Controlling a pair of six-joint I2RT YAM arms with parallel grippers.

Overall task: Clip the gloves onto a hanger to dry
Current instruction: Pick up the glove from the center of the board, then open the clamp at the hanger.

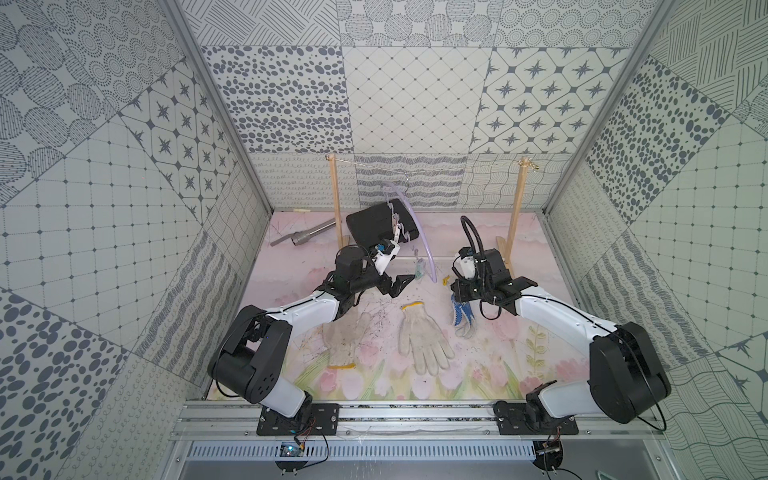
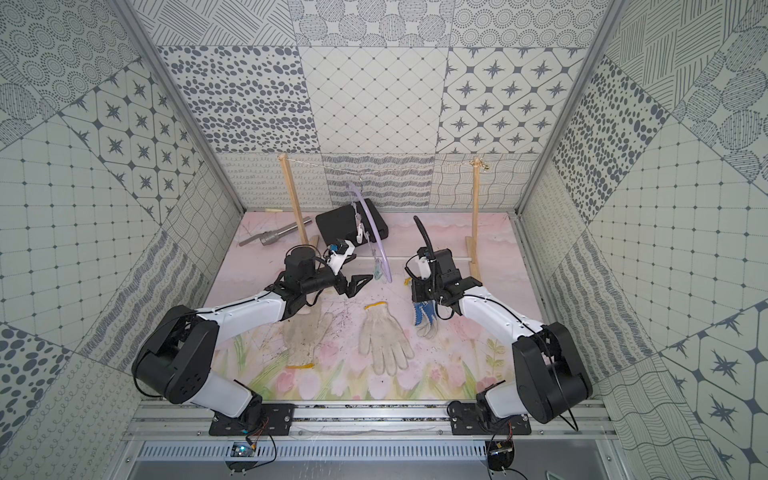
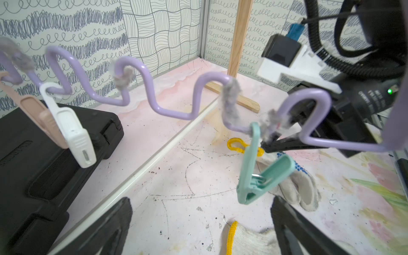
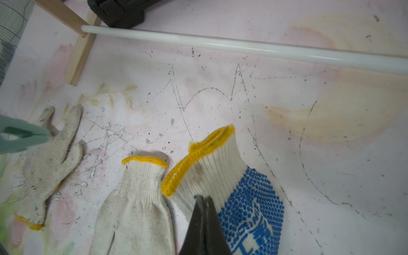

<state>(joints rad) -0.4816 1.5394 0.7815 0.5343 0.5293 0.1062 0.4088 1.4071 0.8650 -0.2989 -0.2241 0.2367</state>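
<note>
In the lower middle of a top view, a plain glove (image 1: 424, 338) and a dirtier glove (image 1: 345, 338) lie flat on the flowered table (image 1: 498, 374), not yet clipped. Just above them, right of centre, the right gripper (image 4: 203, 202) is pinched tight on the dotted glove (image 4: 249, 198) a little below its yellow cuff, which stands free of the jaws. Left of centre, the left gripper (image 1: 400, 286) is spread wide and empty, just short of the green clip (image 3: 247, 167). Higher in the frame, the hanger (image 3: 309, 91) dangles by its hook from the wooden frame (image 1: 516, 208). We judge the job in hand is raising that cuff to the clip. We would lift slowly, keep the yellow edge uppermost and let the left jaws squeeze the clip open. We would also move gently, since the hanger looks free to swing.
</note>
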